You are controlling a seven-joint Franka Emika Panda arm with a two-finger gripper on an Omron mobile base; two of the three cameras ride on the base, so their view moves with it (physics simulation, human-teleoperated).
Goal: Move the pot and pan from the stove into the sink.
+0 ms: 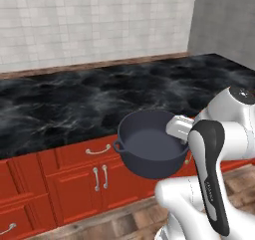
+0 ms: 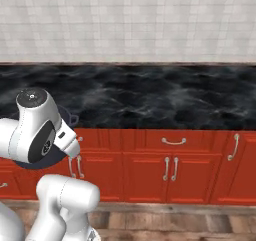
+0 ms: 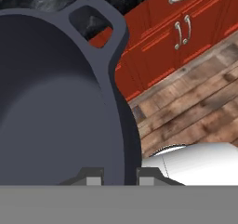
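Note:
The deep dark blue-grey pot [image 1: 149,152] hangs in the air, tilted, in front of the counter's edge and above the red cabinets. My gripper [image 1: 180,128] is shut on its right-hand rim. In the hand view the pot [image 3: 56,102] fills the left side with one loop handle at the top, and the gripper [image 3: 120,176] pinches the rim wall between its two fingertips. In the right base view a sliver of the pot [image 2: 35,163] shows behind my arm. The pan, the stove and the sink are out of view.
A black marbled countertop [image 1: 74,104] runs along a white tiled wall, with a grey wall at its right end. Red cabinet doors and drawers with silver handles [image 2: 170,170] stand below it. A wooden floor [image 2: 175,220] lies in front.

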